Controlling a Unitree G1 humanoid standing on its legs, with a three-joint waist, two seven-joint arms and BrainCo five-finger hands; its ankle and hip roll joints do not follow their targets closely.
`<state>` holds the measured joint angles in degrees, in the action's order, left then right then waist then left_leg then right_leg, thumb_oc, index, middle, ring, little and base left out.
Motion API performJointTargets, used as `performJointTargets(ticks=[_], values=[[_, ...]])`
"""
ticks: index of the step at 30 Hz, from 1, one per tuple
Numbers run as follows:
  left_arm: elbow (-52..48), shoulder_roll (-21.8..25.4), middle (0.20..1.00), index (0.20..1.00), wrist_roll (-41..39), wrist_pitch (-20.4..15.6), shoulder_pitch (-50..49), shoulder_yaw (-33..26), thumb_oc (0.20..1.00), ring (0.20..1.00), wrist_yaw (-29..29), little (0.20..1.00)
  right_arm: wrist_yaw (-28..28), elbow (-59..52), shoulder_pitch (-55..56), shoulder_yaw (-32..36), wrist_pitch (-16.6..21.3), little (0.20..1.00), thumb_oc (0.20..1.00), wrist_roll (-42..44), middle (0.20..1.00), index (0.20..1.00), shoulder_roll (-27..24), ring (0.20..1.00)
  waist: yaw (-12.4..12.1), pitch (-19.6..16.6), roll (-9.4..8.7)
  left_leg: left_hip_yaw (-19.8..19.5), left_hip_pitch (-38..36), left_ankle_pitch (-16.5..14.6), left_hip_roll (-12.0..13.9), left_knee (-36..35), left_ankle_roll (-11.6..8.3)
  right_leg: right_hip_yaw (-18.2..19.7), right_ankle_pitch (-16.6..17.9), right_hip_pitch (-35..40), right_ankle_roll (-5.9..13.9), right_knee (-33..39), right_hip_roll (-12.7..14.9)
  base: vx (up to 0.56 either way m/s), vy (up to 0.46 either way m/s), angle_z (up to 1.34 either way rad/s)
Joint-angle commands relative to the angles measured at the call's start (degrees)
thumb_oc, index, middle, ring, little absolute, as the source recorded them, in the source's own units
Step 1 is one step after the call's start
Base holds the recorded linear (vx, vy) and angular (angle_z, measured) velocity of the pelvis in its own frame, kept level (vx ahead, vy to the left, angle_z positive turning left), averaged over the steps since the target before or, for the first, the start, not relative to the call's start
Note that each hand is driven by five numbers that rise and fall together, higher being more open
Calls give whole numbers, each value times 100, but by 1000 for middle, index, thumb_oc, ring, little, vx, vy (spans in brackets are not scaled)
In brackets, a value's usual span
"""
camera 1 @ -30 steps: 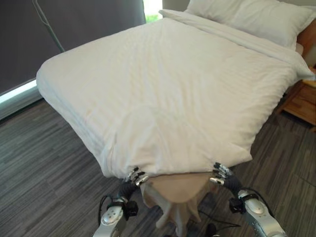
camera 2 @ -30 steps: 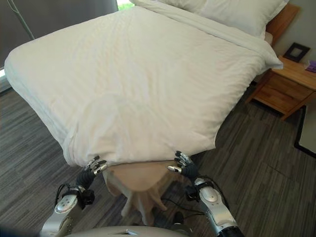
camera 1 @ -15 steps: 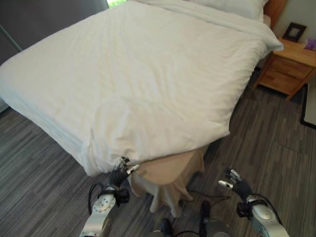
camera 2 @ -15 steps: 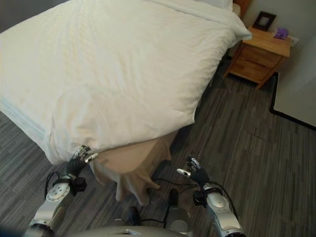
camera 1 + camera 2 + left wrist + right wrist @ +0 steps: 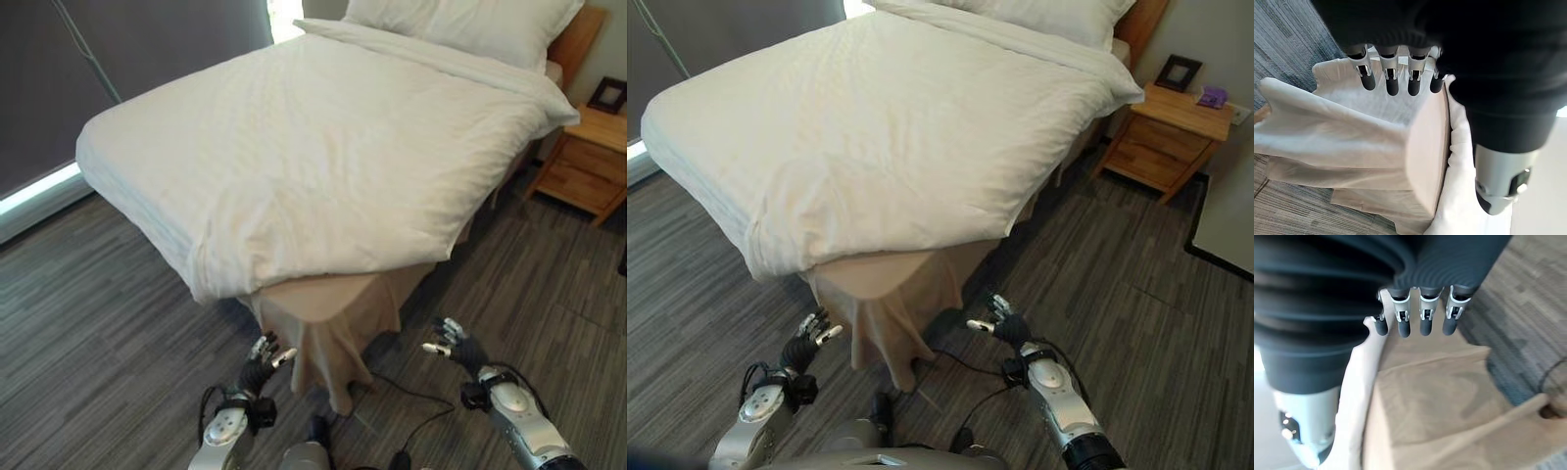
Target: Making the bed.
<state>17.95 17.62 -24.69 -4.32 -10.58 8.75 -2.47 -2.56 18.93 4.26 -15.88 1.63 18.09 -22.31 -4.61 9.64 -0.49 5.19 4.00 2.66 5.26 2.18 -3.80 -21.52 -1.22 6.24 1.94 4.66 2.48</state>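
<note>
A white duvet [image 5: 323, 147] lies spread flat over the bed, its near corner hanging over the beige bed skirt [image 5: 333, 313]. White pillows [image 5: 460, 20] lie at the head end. My left hand [image 5: 263, 357] hovers low over the floor, in front of the bed corner, open and holding nothing. My right hand [image 5: 453, 343] floats to the right of the corner, also open and apart from the cloth. In the left wrist view straight fingers [image 5: 1392, 81] point at the duvet and the skirt. In the right wrist view straight fingers [image 5: 1424, 316] point at the skirt [image 5: 1440, 396].
A wooden nightstand [image 5: 1171, 137] with a picture frame [image 5: 1176, 71] and a small purple thing [image 5: 1212, 96] stands right of the bed. A dark curtain [image 5: 98, 59] hangs at the left. Grey plank floor [image 5: 98, 313] surrounds the bed's foot.
Both hands touched the duvet's near edge a second ago. The right hand came off first, then the left; both now hang back, away from the bed. The camera has shifted.
</note>
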Motion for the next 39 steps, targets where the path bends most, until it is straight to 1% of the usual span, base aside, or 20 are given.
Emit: performJointTargets(ticks=[1, 3, 6, 9, 10, 13, 14, 15, 17, 21, 22, 23, 24, 25, 27, 30, 31, 34, 35, 39], values=[[-247, 64, 1000, 1000, -164, -280, 504, -133, 1000, 1000, -95, 1000, -101, -249, -227, -5, 217, 1000, 1000, 155, 1000, 1000, -132, 1000, -30, 44, -13, -579, 218, 452, 100, 303, -256, 165, 18, 52, 228, -436, 460, -47, 16, -13], [-299, 95, 1000, 1000, -185, -305, 547, -232, 1000, 1000, -128, 1000, -142, -293, -192, 17, 205, 1000, 1000, 152, 1000, 1000, -184, 1000, 24, -30, -71, -573, 124, 400, 200, 425, -231, 126, 84, 1, 221, -432, 541, -26, 38, -21], [-348, 188, 1000, 1000, -116, -312, 633, -392, 1000, 1000, -168, 1000, -140, -345, -123, 132, 231, 1000, 1000, 199, 1000, 1000, -160, 1000, 156, -160, -50, -312, -177, 232, 361, 263, -219, 101, 49, -30, 227, -449, 542, 41, 67, 9], [-397, 350, 1000, 1000, 18, -360, 767, -511, 1000, 1000, -214, 1000, -126, -347, -45, 253, 277, 1000, 1000, 163, 1000, 1000, -127, 1000, 268, -294, 33, -27, -417, 231, 327, -149, -235, 118, 64, -19, 274, -442, 515, 114, 150, 1], [-484, 533, 1000, 1000, 61, -421, 897, -642, 1000, 1000, -253, 1000, -148, -316, -45, 284, 293, 1000, 1000, 123, 1000, 1000, -129, 1000, 295, -352, 61, 57, -540, 209, 284, -340, -225, 142, 91, 1, 320, -408, 542, 105, 151, -18], [-577, 627, 1000, 1000, 88, -431, 923, -710, 1000, 1000, -270, 1000, -163, -281, -47, 282, 297, 1000, 1000, 103, 1000, 1000, -122, 1000, 285, -362, 58, 92, -589, 188, 257, -389, -202, 185, 108, 7, 347, -395, 563, 64, 118, -8], [-723, 1013, 1000, 1000, 227, -472, 1089, -959, 1000, 1000, -324, 1000, -267, -217, -99, 207, 288, 1000, 1000, 51, 1000, 1000, -107, 1000, 282, -369, 48, 168, -617, 110, 179, -428, -146, 324, 151, -24, 415, -371, 624, 65, 140, -8], [-723, 1018, 1000, 1000, 226, -471, 1089, -963, 1000, 1000, -323, 1000, -267, -215, -103, 205, 288, 1000, 1000, 51, 1000, 1000, -103, 1000, 276, -367, 42, 177, -620, 109, 177, -428, -144, 332, 151, -27, 416, -373, 626, 89, 184, -17], [-750, 1423, 1000, 1000, 474, -442, 1273, -1158, 1000, 1000, -370, 1000, -386, -230, -108, 138, 271, 1000, 1000, 44, 1000, 1000, -92, 1000, 282, -373, 21, 258, -658, 82, 135, -506, -113, 403, 189, -62, 468, -356, 657, 63, 110, -21], [-198, 2541, 1000, 1000, 1240, -316, 2049, -1388, 1000, 1000, -566, 1000, -646, -293, 41, 24, 254, 1000, 1000, -19, 1000, 1000, -119, 1000, 366, -385, -53, 409, -679, 67, 93, -712, -94, 508, 276, -163, 572, -263, 670, 60, 94, -23], [101, 2931, 1000, 1000, 1560, -263, 2402, -1318, 1000, 1000, -608, 1000, -706, -299, 89, 7, 260, 1000, 1000, -18, 1000, 1000, -138, 1000, 397, -373, -89, 463, -669, 40, 99, -718, -105, 530, 283, -199, 603, -244, 658, 2, 33, -22], [118, 2938, 1000, 1000, 1558, -270, 2430, -1300, 1000, 1000, -610, 1000, -706, -298, 85, 17, 259, 1000, 1000, -19, 1000, 1000, -129, 1000, 387, -380, -97, 465, -645, 58, 96, -718, -102, 532, 300, -222, 601, -239, 660, 1, 27, -21], [446, 3239, 1000, 1000, 1729, -236, 2810, -1189, 1000, 1000, -658, 1000, -755, -342, 152, 14, 262, 1000, 1000, 12, 1000, 1000, -160, 1000, 433, -372, -136, 496, -593, 56, 109, -718, -105, 557, 331, -299, 623, -221, 653, -18, 25, -24], [1000, 3597, 1000, 1000, 1916, -154, 3442, -866, 1000, 1000, -689, 1000, -805, -400, 285, 6, 271, 1000, 1000, 23, 1000, 1000, -220, 1000, 502, -341, -216, 544, -510, 61, 120, -718, -104, 604, 398, -429, 660, -196, 631, -10, 33, -7], [1763, 3913, 1000, 1000, 2034, -40, 4258, -390, 1000, 1000, -764, 1000, -857, -455, 375, -3, 261, 1000, 1000, 54, 1000, 1000, -270, 1000, 594, -316, -310, 622, -446, 55, 140, -718, -107, 657, 462, -534, 698, -160, 601, -6, 18, -10], [3418, 4145, 1000, 1000, 1877, 58, 5851, 423, 1000, 1000, -810, 1000, -851, -456, 478, -78, 264, 1000, 1000, 179, 1000, 1000, -349, 1000, 776, -220, -482, 772, -310, 81, 183, -718, -122, 749, 616, -752, 777, -118, 576, -17, 21, -26], [3816, 4177, 1000, 1000, 1845, 71, 6141, 580, 1000, 1000, -771, 1000, -834, -455, 463, -102, 270, 1000, 1000, 214, 1000, 1000, -367, 1000, 821, -197, -512, 801, -273, 89, 189, -718, -129, 768, 652, -799, 795, -100, 573, -19, 22, -22], [4339, 4159, 1000, 1000, 1639, 107, 6689, 819, 1000, 1000, -709, 1000, -800, -450, 456, -129, 276, 1000, 1000, 260, 1000, 1000, -346, 1000, 856, -135, -588, 867, -187, 100, 200, -718, -135, 815, 725, -915, 816, -73, 574, -21, 38, -23], [4676, 4218, 1000, 1000, 1703, 123, 7131, 1057, 1000, 1000, -739, 1000, -788, -431, 392, -216, 282, 1000, 1000, 318, 1000, 1000, -348, 1000, 921, -43, -638, 918, -114, 96, 213, -718, -137, 864, 778, -1030, 842, -49, 566, -32, 38, -14], [4996, 4249, 1000, 1000, 1899, 201, 7642, 1266, 1000, 1000, -965, 1000, -743, -421, 245, -322, 321, 1000, 1000, 422, 1000, 1000, -315, 1000, 993, 105, -750, 992, 91, 141, 227, -718, -130, 975, 905, -1300, 868, -47, 553, -54, 38, -19]])
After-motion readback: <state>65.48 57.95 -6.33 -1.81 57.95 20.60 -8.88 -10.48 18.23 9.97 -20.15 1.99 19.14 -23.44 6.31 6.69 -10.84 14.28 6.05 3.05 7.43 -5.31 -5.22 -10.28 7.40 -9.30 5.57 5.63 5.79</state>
